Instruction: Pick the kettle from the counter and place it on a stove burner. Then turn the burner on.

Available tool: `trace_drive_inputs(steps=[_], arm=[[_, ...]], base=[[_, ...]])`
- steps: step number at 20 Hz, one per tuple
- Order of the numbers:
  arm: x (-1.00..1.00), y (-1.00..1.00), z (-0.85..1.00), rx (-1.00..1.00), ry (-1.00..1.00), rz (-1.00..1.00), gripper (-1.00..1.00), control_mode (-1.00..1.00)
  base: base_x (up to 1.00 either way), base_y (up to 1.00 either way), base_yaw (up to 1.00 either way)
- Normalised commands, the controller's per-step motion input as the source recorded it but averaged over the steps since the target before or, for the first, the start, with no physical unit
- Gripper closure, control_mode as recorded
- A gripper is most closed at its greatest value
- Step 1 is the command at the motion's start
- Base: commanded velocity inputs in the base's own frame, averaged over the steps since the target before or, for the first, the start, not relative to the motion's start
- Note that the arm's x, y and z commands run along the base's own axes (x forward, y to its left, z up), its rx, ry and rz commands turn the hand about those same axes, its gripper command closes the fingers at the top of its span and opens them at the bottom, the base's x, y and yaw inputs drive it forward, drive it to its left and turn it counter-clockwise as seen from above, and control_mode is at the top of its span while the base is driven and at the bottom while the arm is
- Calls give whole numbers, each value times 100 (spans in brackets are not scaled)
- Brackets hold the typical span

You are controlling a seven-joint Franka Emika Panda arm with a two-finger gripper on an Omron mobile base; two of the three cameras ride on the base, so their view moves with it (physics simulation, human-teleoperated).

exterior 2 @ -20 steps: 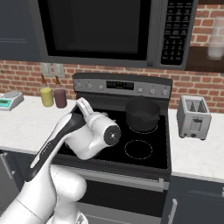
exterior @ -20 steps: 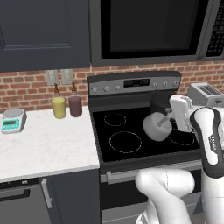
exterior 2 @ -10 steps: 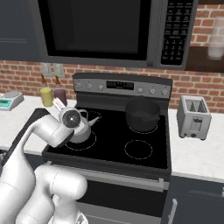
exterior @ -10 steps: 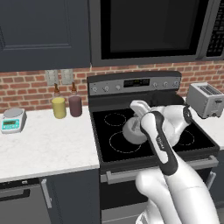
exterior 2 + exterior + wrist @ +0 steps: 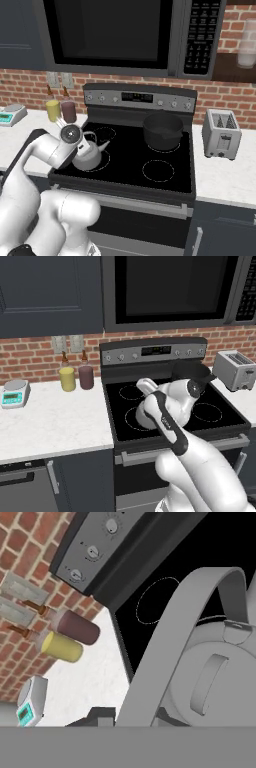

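The grey kettle [image 5: 89, 156] hangs upright low over the stove's [image 5: 165, 172] front left burner [image 5: 102, 166], the largest white circle; contact with the glass cannot be told. My gripper [image 5: 83, 141] is shut on its arched handle [image 5: 165, 657], which passes between my fingertips [image 5: 100, 716] in the hand view. There the lid and knob [image 5: 210, 682] sit just below the handle. In the left base view my arm covers most of the kettle [image 5: 142, 417]. The white marbled counter [image 5: 55, 421] lies to the stove's left.
A dark pot [image 5: 162, 131] stands on the back right burner. A toaster [image 5: 222, 134] sits on the right counter. A yellow bottle [image 5: 67, 379], a maroon bottle [image 5: 86, 377] and a small scale [image 5: 14, 393] stand on the left counter. Knobs [image 5: 92, 552] line the steel back panel.
My arm has swung the kettle from over the stove's right side across to the front left burner and brought it lower. The gripper stays shut on the handle.
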Motion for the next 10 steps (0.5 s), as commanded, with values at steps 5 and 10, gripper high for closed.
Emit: trace_drive_inputs(steps=[5,10], arm=[[34,16,-22,-1,0,-1,100,-100],[50,18,-17,-6,0,-4,100,-100]], base=[[0,0,0],[0,0,0]])
